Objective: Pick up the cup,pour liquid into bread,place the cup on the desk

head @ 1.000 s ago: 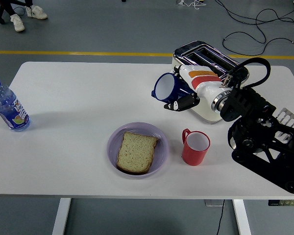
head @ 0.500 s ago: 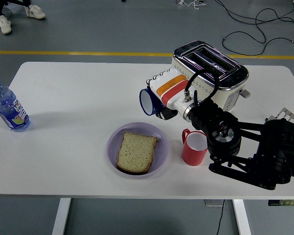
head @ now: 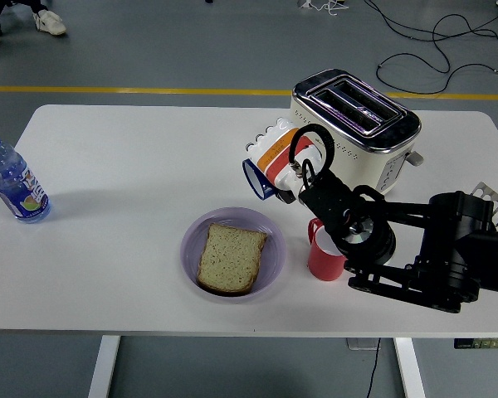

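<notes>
The right hand point(head: 275, 162) grips the blue cup point(head: 256, 177) tilted on its side; its mouth faces the bread point(head: 230, 258) near the desk's front edge, for pouring.

Cup point(head: 256, 177): dark blue, tipped sideways, held above table.
Bread point(head: 230, 257): one slice, flat in lilac bowl point(head: 271, 269).

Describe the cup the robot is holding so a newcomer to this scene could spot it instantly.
Start at the cream toaster at the far right of the white table. Just left of it, the right hand, white with orange and red bands, grips a dark blue cup in the air beyond the purple plate holding the bread slice. Unlike the red mug standing on the table, it is blue, lifted and tipped sideways.
</notes>
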You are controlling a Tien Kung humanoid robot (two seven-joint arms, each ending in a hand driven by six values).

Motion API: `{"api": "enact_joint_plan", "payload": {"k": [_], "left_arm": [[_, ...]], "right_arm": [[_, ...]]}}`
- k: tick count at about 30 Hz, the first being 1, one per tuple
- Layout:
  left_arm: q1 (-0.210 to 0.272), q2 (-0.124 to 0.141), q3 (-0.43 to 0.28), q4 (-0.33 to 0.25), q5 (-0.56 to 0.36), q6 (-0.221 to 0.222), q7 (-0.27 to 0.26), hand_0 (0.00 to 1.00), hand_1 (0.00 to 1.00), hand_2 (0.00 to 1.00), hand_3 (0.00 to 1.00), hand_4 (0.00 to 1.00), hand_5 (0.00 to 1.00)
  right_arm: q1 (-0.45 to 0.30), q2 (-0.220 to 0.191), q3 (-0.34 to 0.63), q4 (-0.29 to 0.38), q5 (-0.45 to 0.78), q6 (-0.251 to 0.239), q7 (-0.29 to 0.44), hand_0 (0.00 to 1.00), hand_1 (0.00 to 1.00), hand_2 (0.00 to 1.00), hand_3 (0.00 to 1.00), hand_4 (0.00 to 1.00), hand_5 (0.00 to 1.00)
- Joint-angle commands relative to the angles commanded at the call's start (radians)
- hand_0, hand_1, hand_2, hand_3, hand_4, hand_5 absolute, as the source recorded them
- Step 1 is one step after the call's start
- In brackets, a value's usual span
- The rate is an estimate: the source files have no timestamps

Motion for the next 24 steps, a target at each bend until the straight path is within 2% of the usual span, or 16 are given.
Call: {"api": "enact_joint_plan", "payload": {"k": [7,13,15,20,24], "left_arm": [[-0.001,0.000,-0.002,0.000,0.007,-0.001,-0.001,0.658,0.694,0.709,0.592,0.297,0.897],[-0.005,0.000,-0.013,0.000,0.018,-0.003,-0.002,0.658,0.694,0.710,0.591,0.297,0.897],[-0.009,0.000,-0.018,0.000,0.022,-0.003,-0.002,0.658,0.694,0.710,0.591,0.297,0.897],[-0.012,0.000,-0.024,0.000,0.029,-0.004,-0.003,0.658,0.694,0.710,0.591,0.296,0.897],[-0.015,0.000,-0.025,0.000,0.029,-0.003,-0.004,0.658,0.694,0.710,0.591,0.296,0.897]], "right_arm": [[-0.014,-0.013,-0.003,0.010,0.035,-0.001,0.000,0.299,0.267,0.420,0.459,0.634,0.065],[-0.045,-0.018,-0.030,0.031,0.079,-0.052,0.000,0.300,0.268,0.420,0.457,0.633,0.079],[-0.061,-0.022,-0.043,0.049,0.101,-0.083,0.000,0.300,0.268,0.420,0.457,0.633,0.079],[-0.107,-0.052,0.045,0.099,0.223,-0.105,0.000,0.302,0.271,0.421,0.458,0.633,0.083],[-0.153,-0.094,0.154,0.138,0.364,-0.115,0.000,0.302,0.271,0.421,0.458,0.633,0.083]]}}
